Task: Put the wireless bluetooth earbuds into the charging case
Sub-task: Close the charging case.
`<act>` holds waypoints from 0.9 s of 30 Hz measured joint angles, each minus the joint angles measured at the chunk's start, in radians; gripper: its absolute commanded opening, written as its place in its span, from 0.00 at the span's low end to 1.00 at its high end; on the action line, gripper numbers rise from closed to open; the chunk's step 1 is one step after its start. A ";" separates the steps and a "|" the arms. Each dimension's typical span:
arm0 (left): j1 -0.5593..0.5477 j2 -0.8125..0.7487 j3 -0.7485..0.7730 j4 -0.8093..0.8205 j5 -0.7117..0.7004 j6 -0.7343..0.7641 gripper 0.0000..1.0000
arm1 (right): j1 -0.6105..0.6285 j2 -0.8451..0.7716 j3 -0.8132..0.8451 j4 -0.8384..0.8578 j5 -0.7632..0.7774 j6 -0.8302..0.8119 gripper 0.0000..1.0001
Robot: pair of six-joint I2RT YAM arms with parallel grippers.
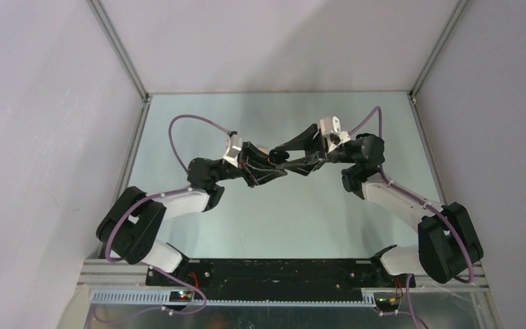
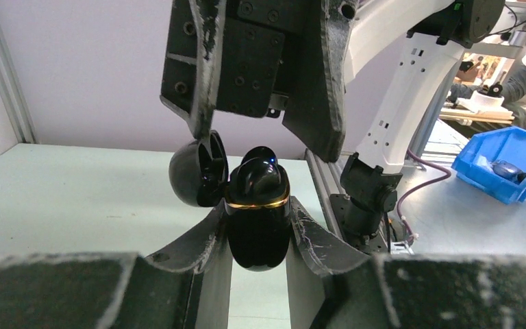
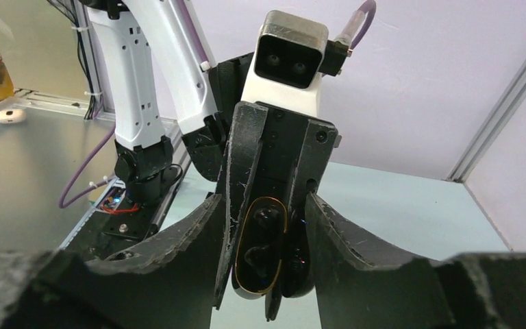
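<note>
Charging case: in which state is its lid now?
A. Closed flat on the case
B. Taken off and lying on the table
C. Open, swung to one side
C: in the left wrist view the lid stands swung aside, to the left of the charging case, whose top is uncovered.

charging case (image 2: 259, 226) glossy smooth black plastic

Overhead; opposed close wrist views, charging case (image 2: 258, 226) common.
</note>
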 measured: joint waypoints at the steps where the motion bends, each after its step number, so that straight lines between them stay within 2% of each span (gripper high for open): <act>1: -0.002 0.000 0.000 0.000 0.003 0.002 0.12 | -0.003 0.000 0.000 0.011 -0.001 0.013 0.53; 8: -0.008 -0.005 0.000 0.008 0.040 0.027 0.12 | -0.052 -0.011 0.008 0.114 -0.031 0.148 0.55; 16: -0.009 -0.019 0.000 0.007 0.107 0.061 0.14 | -0.111 -0.040 0.018 0.129 -0.033 0.186 0.56; 18: -0.009 -0.028 0.000 0.008 0.116 0.068 0.15 | -0.114 -0.041 0.018 0.097 -0.027 0.174 0.61; 21: -0.002 -0.035 0.000 0.007 0.118 0.070 0.15 | -0.117 -0.047 0.019 -0.003 -0.024 0.118 0.95; 23: 0.012 -0.039 0.000 -0.002 0.113 0.072 0.15 | -0.124 -0.064 0.019 -0.116 -0.019 0.039 0.99; 27: 0.051 -0.054 0.000 -0.036 0.091 0.095 0.17 | -0.160 -0.127 0.041 -0.456 0.023 -0.220 1.00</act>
